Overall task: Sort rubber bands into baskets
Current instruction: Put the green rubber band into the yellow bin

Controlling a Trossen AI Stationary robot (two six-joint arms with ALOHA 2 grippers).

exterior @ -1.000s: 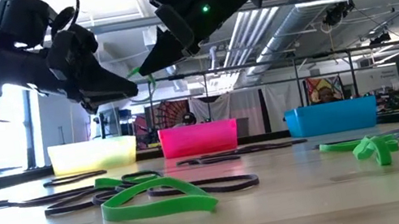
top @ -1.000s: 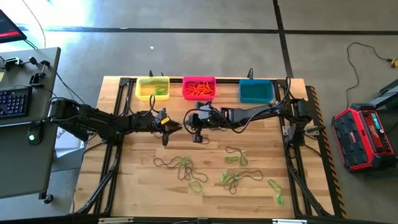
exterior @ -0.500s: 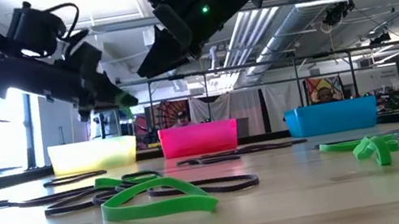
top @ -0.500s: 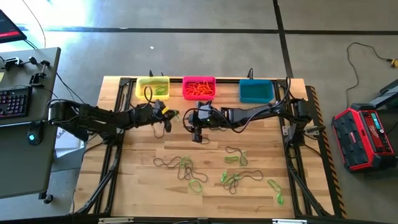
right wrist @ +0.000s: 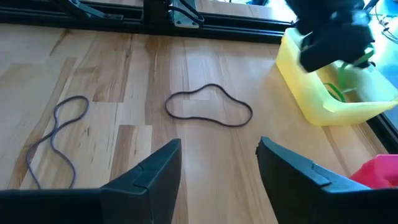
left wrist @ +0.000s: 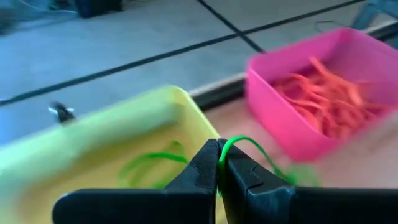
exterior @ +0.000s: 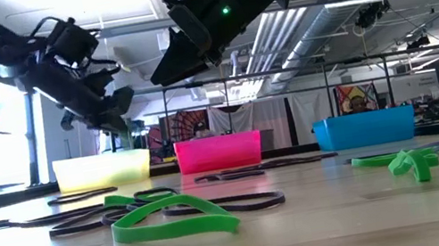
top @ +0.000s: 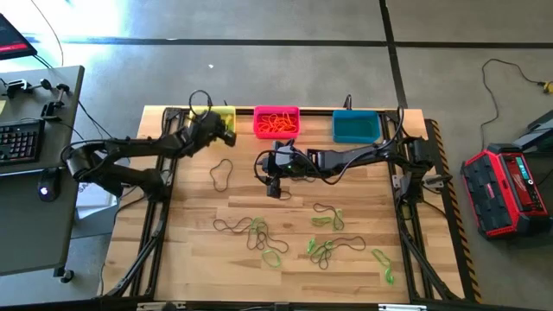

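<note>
My left gripper (top: pixel 227 132) hangs over the yellow basket (top: pixel 207 123) at the table's far edge, shut on a green rubber band (left wrist: pixel 249 144). More green bands (left wrist: pixel 146 163) lie inside that basket. The pink basket (top: pixel 276 122) holds orange bands, and the teal basket (top: pixel 356 127) stands to its right. My right gripper (top: pixel 258 164) stands open above the table's middle, nothing between its fingers (right wrist: pixel 217 146). A dark band (top: pixel 222 174) lies flat on the wood just left of it. My left gripper pinches the green band (left wrist: pixel 222 149) between its two fingertips. A short loop of it arcs out beyond the tips and droops, clear of the table, above the yellow basket's wall on the pink basket's side. One strand or two in the pinch, I cannot tell.
Several green and dark bands (top: pixel 259 235) (top: pixel 327 249) lie scattered over the table's near half. Another dark loop (right wrist: pixel 59 134) lies near the right gripper. Black frame rails (top: pixel 155 207) run along the table's sides. A desk with a keyboard (top: pixel 19 142) stands left of the table.
My left gripper has gone level toward the table's far edge, from beside the right gripper to the yellow basket, carrying the green band. My right gripper has opened, and the dark band now lies flat on the table to its left.
</note>
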